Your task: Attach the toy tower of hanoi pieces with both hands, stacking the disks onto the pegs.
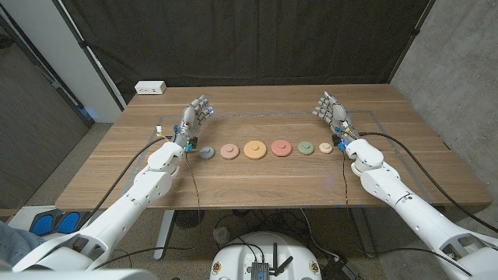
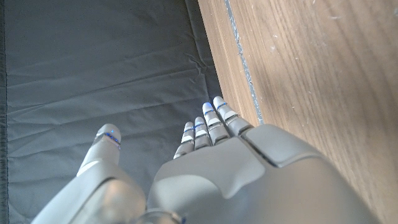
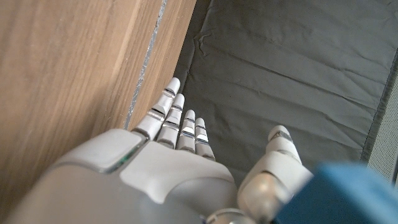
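Note:
Several round toy disks lie in a row across the middle of the wooden table: a grey one, a salmon one, a large orange one, a red one, a green one and a small peach one. My left hand is raised behind the row's left end, fingers apart, holding nothing. My right hand is raised behind the row's right end, also open. The wrist views show the palms of my left hand and right hand, both empty.
A white power strip lies at the table's back left corner. A black curtain hangs behind the table. Cables run along both forearms. Bare wood lies in front of the row of disks.

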Available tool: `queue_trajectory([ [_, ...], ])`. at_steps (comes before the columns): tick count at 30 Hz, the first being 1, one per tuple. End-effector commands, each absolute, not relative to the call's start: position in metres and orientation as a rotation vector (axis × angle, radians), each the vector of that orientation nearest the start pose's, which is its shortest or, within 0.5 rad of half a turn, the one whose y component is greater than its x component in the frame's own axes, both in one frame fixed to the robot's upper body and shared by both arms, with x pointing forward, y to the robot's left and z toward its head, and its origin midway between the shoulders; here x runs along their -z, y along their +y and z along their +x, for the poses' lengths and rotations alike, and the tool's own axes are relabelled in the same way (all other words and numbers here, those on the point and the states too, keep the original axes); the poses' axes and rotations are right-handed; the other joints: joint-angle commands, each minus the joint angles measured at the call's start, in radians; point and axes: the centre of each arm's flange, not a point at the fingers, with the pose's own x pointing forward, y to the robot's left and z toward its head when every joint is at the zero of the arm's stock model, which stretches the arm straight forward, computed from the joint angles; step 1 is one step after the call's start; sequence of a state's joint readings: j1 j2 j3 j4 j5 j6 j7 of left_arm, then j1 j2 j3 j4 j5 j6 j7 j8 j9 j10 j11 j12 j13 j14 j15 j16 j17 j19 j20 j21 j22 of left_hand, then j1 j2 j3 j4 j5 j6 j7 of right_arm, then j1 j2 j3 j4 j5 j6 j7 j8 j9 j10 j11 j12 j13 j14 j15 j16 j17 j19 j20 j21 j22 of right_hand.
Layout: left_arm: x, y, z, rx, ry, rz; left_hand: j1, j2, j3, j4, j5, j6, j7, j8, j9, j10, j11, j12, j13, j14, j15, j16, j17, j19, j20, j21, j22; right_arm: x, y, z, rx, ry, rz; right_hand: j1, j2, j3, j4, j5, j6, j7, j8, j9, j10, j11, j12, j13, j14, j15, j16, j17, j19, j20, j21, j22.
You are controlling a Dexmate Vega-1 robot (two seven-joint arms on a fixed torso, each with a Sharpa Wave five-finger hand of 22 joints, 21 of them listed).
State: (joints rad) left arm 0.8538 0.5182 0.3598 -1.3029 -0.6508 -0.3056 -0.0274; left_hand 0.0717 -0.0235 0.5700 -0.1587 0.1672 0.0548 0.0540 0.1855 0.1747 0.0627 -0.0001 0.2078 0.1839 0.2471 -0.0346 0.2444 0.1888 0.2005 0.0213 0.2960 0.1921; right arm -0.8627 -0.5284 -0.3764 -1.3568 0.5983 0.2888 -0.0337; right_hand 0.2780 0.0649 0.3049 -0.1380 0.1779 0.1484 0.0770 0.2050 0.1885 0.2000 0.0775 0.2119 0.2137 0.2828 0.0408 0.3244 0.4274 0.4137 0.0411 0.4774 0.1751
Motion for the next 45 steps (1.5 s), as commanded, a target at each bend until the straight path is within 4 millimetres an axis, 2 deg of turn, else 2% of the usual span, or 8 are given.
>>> queue_trajectory([
  [1,0.0319,0.2936,0.65,0.179,-0.6,-0.051,-0.01,0.011,0.002,0.011,0.006,0.011,0.004,0.003,0.002,0.014,0.005,0.004,0.006,0.1,-0.002,0.03,0.011,0.053,0.007,0.024,0.011,0.0249,-0.293,0.6401,-0.155,-0.612,-0.01,0.009,0.005,-0.004,-0.004,0.004,0.007,-0.009,0.004,0.007,0.018,-0.001,0.01,0.001,0.077,-0.002,0.033,0.01,0.065,0.004,0.019,0.004],
  [7,0.0332,0.2931,0.6504,0.173,-0.596,-0.057,-0.022,0.021,-0.002,0.015,0.006,0.024,0.009,0.006,0.002,0.039,0.008,0.011,0.006,0.241,-0.006,0.079,0.032,0.144,0.009,0.074,0.032,0.0249,-0.2948,0.64,-0.143,-0.615,-0.007,0.009,0.006,-0.008,-0.005,0.004,0.01,-0.022,0.004,0.009,0.04,0.001,0.016,0.005,0.198,-0.019,0.088,0.032,0.159,-0.004,0.045,0.008],
  [10,0.0333,0.2932,0.6507,0.167,-0.594,-0.057,-0.021,0.029,-0.004,0.015,0.006,0.027,0.01,0.006,0.002,0.045,0.007,0.011,0.007,0.282,-0.015,0.099,0.044,0.173,0.009,0.092,0.041,0.0246,-0.2949,0.6404,-0.137,-0.617,-0.005,0.01,0.003,-0.01,-0.006,0.004,0.019,-0.029,0.006,0.01,0.059,0.013,0.023,0.007,0.249,-0.022,0.112,0.045,0.209,-0.018,0.062,0.01],
  [20,0.0346,0.293,0.6535,0.166,-0.588,-0.054,-0.006,0.041,-0.009,0.006,0.007,0.038,0.007,0.007,0.002,0.059,-0.001,0.01,0.007,0.357,-0.026,0.147,0.072,0.23,0.003,0.131,0.064,0.0256,-0.2923,0.6441,-0.11,-0.623,0.012,0.008,0.004,-0.017,-0.004,0.004,0.048,-0.038,0.014,0.013,0.082,0.006,0.035,0.018,0.392,-0.049,0.184,0.092,0.309,-0.023,0.102,0.019],
  [26,0.0351,0.2933,0.6549,0.165,-0.577,-0.046,0.002,0.046,-0.012,0.002,0.007,0.046,0.007,0.008,0.003,0.066,-0.001,0.008,0.008,0.391,-0.03,0.173,0.088,0.262,-0.002,0.154,0.078,0.0263,-0.2899,0.6468,-0.095,-0.633,0.027,0.002,0.001,-0.024,-0.002,0.005,0.08,-0.037,0.022,0.015,0.116,0.014,0.049,0.024,0.491,-0.091,0.24,0.137,0.381,-0.044,0.141,0.027],
  [32,0.034,0.293,0.6527,0.154,-0.586,-0.044,0.028,0.054,-0.017,-0.008,0.008,0.06,0.011,0.007,0.003,0.107,0.008,0.012,0.011,0.477,-0.054,0.247,0.127,0.329,-0.016,0.208,0.116,0.0281,-0.2891,0.6484,-0.072,-0.638,0.036,-0.012,0.0,-0.032,0.004,0.006,0.113,-0.046,0.029,0.017,0.149,0.006,0.06,0.029,0.6,-0.145,0.302,0.19,0.468,-0.07,0.192,0.035],
  [39,0.0362,0.2948,0.6505,0.136,-0.593,-0.052,0.06,0.056,-0.025,-0.014,0.008,0.078,0.026,0.007,0.003,0.14,0.034,0.01,0.013,0.547,-0.08,0.336,0.183,0.399,-0.028,0.272,0.164,0.0318,-0.2879,0.6492,-0.067,-0.631,0.041,-0.019,0.003,-0.033,0.005,0.007,0.143,-0.051,0.037,0.018,0.156,-0.002,0.059,0.029,0.664,-0.171,0.344,0.224,0.492,-0.083,0.223,0.059],
  [45,0.0381,0.2961,0.6505,0.115,-0.596,-0.052,0.088,0.054,-0.032,-0.016,0.008,0.094,0.028,0.007,0.004,0.156,0.036,0.006,0.014,0.575,-0.095,0.406,0.239,0.452,-0.044,0.324,0.206,0.0329,-0.2863,0.6497,-0.064,-0.624,0.035,0.013,0.004,-0.026,-0.013,0.009,0.159,-0.053,0.035,0.022,0.175,-0.004,0.055,0.034,0.738,-0.234,0.459,0.339,0.529,-0.116,0.301,0.134],
])
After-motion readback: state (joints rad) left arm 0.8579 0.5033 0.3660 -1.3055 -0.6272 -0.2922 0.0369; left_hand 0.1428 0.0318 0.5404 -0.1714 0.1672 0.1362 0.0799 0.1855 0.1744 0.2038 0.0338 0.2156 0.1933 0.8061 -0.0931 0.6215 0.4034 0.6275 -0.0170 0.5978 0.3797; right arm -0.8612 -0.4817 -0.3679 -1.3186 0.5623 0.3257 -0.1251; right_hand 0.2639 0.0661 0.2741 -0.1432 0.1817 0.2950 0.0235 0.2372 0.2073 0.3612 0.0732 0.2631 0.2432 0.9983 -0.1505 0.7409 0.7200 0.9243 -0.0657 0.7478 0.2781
